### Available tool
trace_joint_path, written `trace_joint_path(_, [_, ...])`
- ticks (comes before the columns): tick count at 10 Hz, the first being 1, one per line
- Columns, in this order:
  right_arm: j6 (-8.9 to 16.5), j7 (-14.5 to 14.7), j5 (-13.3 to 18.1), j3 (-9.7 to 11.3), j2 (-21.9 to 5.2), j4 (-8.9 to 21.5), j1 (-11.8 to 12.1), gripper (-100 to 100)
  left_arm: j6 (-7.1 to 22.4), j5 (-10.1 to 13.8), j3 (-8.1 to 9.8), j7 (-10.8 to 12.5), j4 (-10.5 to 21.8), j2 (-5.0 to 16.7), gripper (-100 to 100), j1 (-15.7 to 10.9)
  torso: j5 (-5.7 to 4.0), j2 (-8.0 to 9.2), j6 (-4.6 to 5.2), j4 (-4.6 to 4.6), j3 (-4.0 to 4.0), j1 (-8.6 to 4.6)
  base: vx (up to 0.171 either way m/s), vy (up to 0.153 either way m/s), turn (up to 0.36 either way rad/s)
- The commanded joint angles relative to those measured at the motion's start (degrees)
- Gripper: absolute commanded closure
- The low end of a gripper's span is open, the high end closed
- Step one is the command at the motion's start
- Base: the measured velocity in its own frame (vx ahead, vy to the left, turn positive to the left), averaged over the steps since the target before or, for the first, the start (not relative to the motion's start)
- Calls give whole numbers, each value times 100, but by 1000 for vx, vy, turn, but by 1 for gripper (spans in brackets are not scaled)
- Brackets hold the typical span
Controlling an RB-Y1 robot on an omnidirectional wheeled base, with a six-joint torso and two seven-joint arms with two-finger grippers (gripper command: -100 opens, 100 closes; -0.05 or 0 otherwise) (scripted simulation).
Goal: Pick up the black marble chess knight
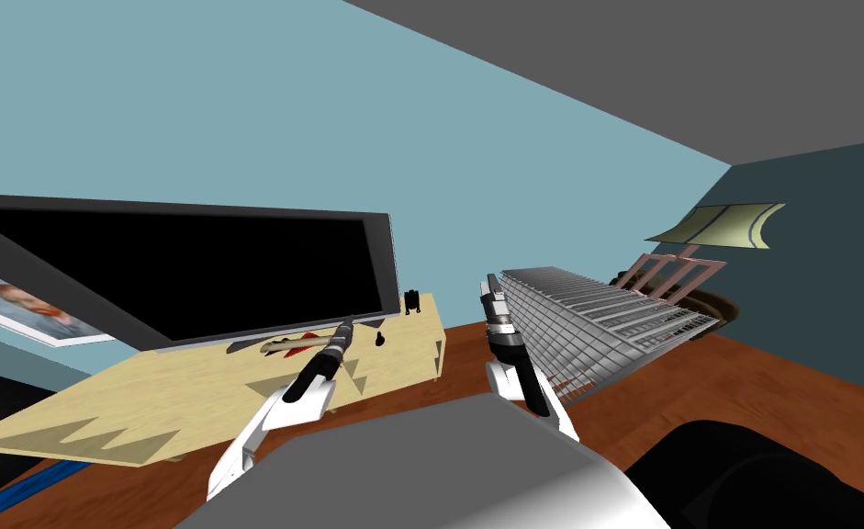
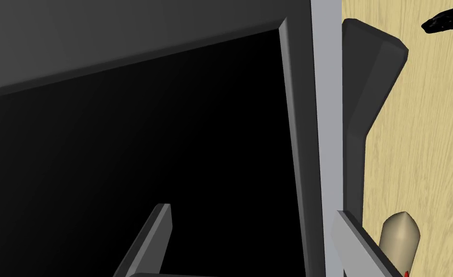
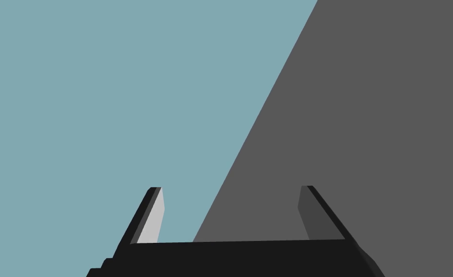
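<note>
In front of the television (image 1: 182, 266), near its lower right corner, the left claw (image 2: 252, 209) hovers low over the light wood surface (image 1: 145, 404). Its two blades are spread wide with nothing between them. In the wrist view it points at the television's black screen and grey bezel rather than at the piece. Just off its outer blade lies a beige stick (image 2: 401, 233) with a red mark, resting on the surface in front of the television. Past the stick, the television's dark stand foot (image 2: 369, 86) runs along the wood.

To the right of that foot, a little clear of the television's corner, stands the black knight (image 1: 380, 339), small and dark, apart from the claw. Farther right of the television, at the surface's back corner, is another small black object (image 1: 412, 301). I cannot tell what it is.

Well right of the television and off the surface, the right claw (image 1: 489, 283) is raised and idle, its blades also wide and empty.

The step in hand looks like the reach, with no grasp begun. The next move calls for turning the left claw away from the television and across to the knight. It then has to descend so that one blade passes on each side, clear of the stick and the foot. The piece is small and may tip if a blade nudges it.
</note>
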Motion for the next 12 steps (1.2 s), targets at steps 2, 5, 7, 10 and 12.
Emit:
trace_joint_path(2, [0, 0, 0, 0, 0, 0, 0, 0, 431, -13, -63, -1, 284, -7, -100, -120, 0, -1, 1, 0, 0, 0, 32, 6, -5])
trace_joint_path(5, [0, 0, 0, 0, 0, 0, 0, 0, 839, -36, -125, -11, 545, -37, -100, -228, 1, -8, 0, -2, -5, 4, 48, 16, 2])
trace_joint_path(7, [0, 0, 0, 0, 0, 0, 0, 0, 1157, -63, -187, -29, 786, -84, -100, -325, 1, -11, 0, -2, -6, 4, 59, 25, 14])
trace_joint_path(10, [0, 0, 0, 0, 0, 0, 1, 0, 1557, -103, -276, -60, 1113, -202, -100, -451, 2, -20, -1, -4, -11, 11, 80, 35, 21])
trace_joint_path(12, [0, 0, 0, 0, 0, 0, 1, 0, 1778, -129, -328, -81, 1300, -328, -100, -522, 2, -23, 0, -5, -14, 10, 76, 28, 27])
